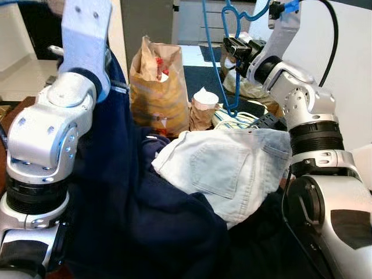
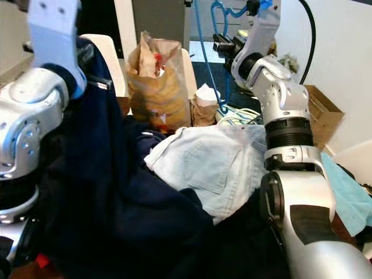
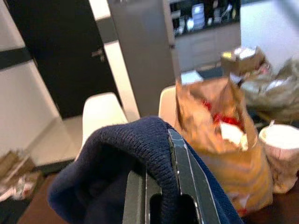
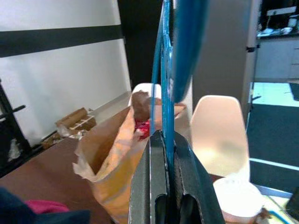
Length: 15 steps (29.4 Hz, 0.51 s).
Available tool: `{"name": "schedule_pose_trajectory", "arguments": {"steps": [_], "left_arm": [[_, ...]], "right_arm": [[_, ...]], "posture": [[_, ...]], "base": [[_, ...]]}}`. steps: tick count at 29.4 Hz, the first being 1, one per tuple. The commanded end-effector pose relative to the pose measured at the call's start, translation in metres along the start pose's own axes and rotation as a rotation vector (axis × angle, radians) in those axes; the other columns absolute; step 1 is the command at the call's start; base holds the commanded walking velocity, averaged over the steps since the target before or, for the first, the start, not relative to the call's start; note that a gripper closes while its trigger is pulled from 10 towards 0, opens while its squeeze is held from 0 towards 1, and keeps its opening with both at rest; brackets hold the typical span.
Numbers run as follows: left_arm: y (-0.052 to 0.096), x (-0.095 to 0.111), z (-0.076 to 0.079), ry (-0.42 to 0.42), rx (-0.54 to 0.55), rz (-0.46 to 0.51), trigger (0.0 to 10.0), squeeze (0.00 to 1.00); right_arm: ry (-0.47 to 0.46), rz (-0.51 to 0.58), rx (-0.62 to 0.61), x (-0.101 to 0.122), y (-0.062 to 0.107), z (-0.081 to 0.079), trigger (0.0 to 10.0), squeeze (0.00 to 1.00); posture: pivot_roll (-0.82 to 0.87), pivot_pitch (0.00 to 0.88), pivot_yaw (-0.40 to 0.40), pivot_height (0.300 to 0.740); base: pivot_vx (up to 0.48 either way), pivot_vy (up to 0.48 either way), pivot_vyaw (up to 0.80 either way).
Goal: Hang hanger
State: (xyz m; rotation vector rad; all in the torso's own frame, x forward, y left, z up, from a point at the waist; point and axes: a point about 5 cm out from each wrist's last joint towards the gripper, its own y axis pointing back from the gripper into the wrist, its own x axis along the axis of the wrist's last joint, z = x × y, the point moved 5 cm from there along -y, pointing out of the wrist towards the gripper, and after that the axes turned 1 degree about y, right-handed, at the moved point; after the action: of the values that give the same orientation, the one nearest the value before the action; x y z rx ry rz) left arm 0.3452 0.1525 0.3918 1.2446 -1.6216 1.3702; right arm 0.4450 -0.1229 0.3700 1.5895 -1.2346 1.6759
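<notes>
Nearest the robot, a heap of clothes covers the table [image 4: 42,170]: a navy sweater [image 1: 133,221] fills the foreground from six o'clock up to nine, and a pair of pale denim shorts [image 1: 226,168] lies on top of it just right of centre.

The left claw [image 3: 161,186] is raised at about ten o'clock, its fingers pinching a fold of the navy sweater, which hangs down from it behind the silver forearm.

Behind the shorts, near twelve o'clock, stand a brown paper bag [image 1: 158,87] with red packets inside and a small white cup [image 1: 204,100] in a crumpled wrapper, with a tangle of pale cord [image 1: 232,119] beside it.

Farther back, at about one o'clock, the right claw [image 4: 164,186] is lifted high and pressed together on the blue wire hanger [image 1: 224,58], which dangles upright with its hook end [image 1: 232,11] near the top edge of the head view. White chairs [image 4: 219,126] and dark doors stand beyond.

As a judgement, the task is partly done: hanger and garment are each gripped and lifted, but they are well apart. The sweater is not yet on the hanger, and no rail is in sight, so threading and hanging remain.
</notes>
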Motion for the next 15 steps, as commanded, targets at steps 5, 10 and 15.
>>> {"name": "schedule_pose_trajectory", "arguments": {"steps": [5,10,15], "left_arm": [[0.008,0.024,0.029,0.102,-0.140,0.110,4.2,0.00],[0.014,0.036,0.060,0.202,-0.316,0.161,10.0,0.00],[0.019,0.044,0.078,0.243,-0.424,0.189,10.0,0.00]], "right_arm": [[-0.025,0.019,-0.005,0.001,0.000,0.001,10.0,0.00],[-0.053,0.042,0.007,0.002,0.000,-0.001,10.0,0.00],[-0.099,0.077,0.040,0.006,0.000,-0.006,10.0,0.00]], "posture": [[0.01,0.000,-0.049,0.740],[0.01,0.000,-0.044,0.740],[0.02,0.000,-0.040,0.740]], "base": [[0.000,0.000,0.00],[0.000,0.000,0.00],[-0.316,0.000,0.00]]}}
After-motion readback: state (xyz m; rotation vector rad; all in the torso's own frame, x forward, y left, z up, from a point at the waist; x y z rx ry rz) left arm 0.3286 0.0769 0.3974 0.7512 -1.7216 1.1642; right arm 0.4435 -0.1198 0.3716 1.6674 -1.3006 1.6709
